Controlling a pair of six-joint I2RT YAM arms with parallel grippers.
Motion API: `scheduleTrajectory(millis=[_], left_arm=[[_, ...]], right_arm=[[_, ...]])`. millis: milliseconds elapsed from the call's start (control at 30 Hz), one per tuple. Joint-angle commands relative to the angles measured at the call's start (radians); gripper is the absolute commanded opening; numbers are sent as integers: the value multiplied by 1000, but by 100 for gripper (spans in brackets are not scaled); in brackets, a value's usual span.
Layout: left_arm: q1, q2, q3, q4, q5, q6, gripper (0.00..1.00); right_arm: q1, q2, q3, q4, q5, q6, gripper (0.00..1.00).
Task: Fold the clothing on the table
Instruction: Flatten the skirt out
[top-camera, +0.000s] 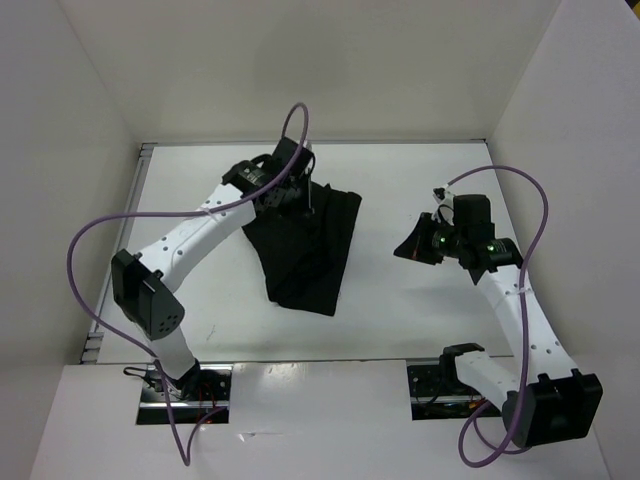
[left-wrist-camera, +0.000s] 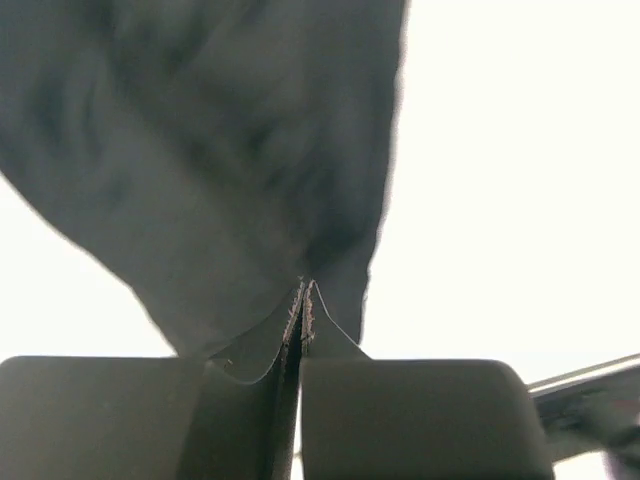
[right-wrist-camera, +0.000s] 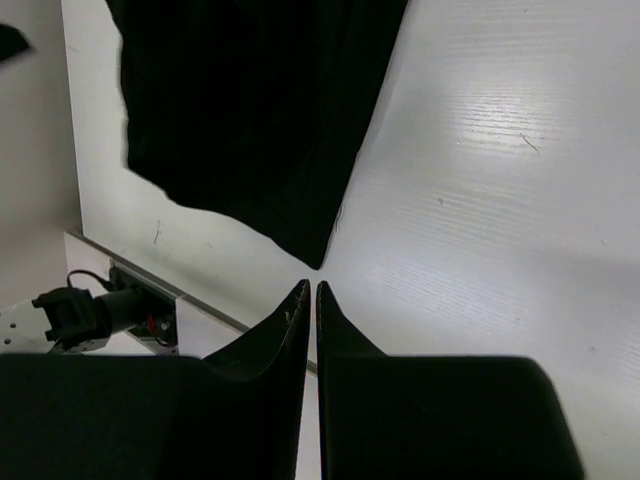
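left gripper (left-wrist-camera: 303, 292) shut and empty above the garment

beneath both sets of fingers runs the table (top-camera: 400, 315), white and flat. the clothing (top-camera: 305, 250) lies on it as a dark, loosely bunched sheet, spreading out ahead of the left fingertips and lying apart from the right ones, with white table between. the left jaws are fully closed, with nothing caught between the tips. the black fabric lies below them on the table. my read is that the left gripper is above the cloth so that a side can be drawn over the rest as a fold. the right gripper (right-wrist-camera: 312, 290) hovers over the table, its fingers nearly together with only a slit between them, holding nothing. a corner of the cloth shows ahead of its tips, not touching. it looks parked out of the way, or waiting to take that corner. no container shows in any view, so nothing sits in one.
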Motion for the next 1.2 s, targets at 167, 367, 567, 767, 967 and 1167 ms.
scheduleTrajectory(millis=[167, 367, 567, 767, 967, 1167], left_arm=[[68, -153, 26, 3, -91, 17, 0], [146, -246, -296, -42, -131, -69, 0], [137, -237, -425, 76, -47, -82, 80], [137, -133, -439, 225, 10, -155, 90], [125, 9, -352, 244, 21, -198, 90], [106, 75, -325, 265, 21, -218, 87]], right_arm=[[-9, 16, 35, 10, -32, -32, 10], [-18, 65, 35, 28, -55, -41, 10], [-18, 122, 55, 28, -89, -59, 10], [-18, 142, 55, 37, -98, -72, 10], [-18, 162, 73, 10, -98, -92, 10], [-18, 189, 82, 10, -98, -101, 10]])
